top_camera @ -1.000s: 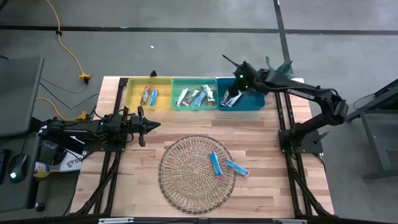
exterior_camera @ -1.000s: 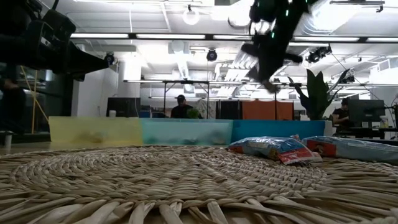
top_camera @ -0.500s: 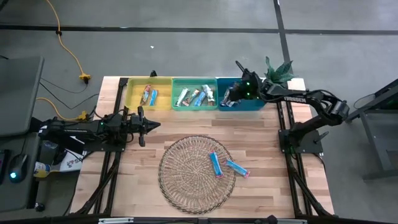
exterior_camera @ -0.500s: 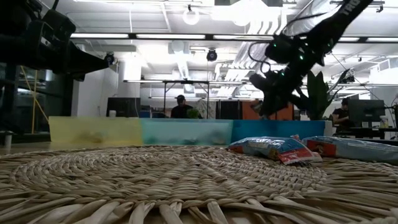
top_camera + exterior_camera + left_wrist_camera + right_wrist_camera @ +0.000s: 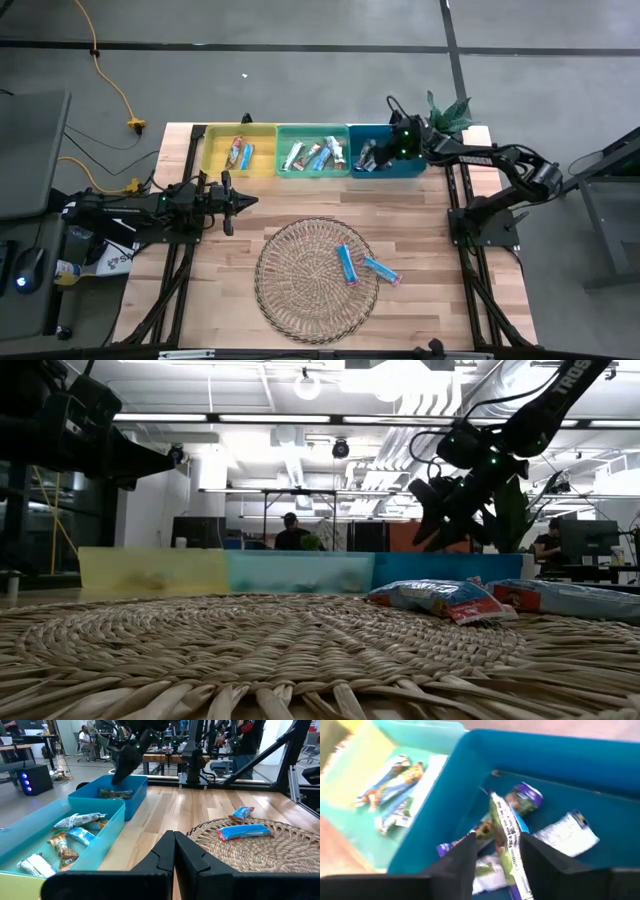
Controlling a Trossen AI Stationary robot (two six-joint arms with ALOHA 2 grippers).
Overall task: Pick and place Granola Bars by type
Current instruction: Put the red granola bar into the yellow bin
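Now right gripper (image 5: 492,852) fingers parted around a bar (image 5: 507,837) lengthwise between them.

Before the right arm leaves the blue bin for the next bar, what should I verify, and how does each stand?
1. Right gripper over the dark blue bin: ok.
2. Bar let go: cannot tell; it stands between the parted fingers.
3. Bars left on the wicker mat: two blue bars: ok.
4. Left gripper parked off the mat, shut, empty: ok.
5. Path to the mat unobstructed: ok.
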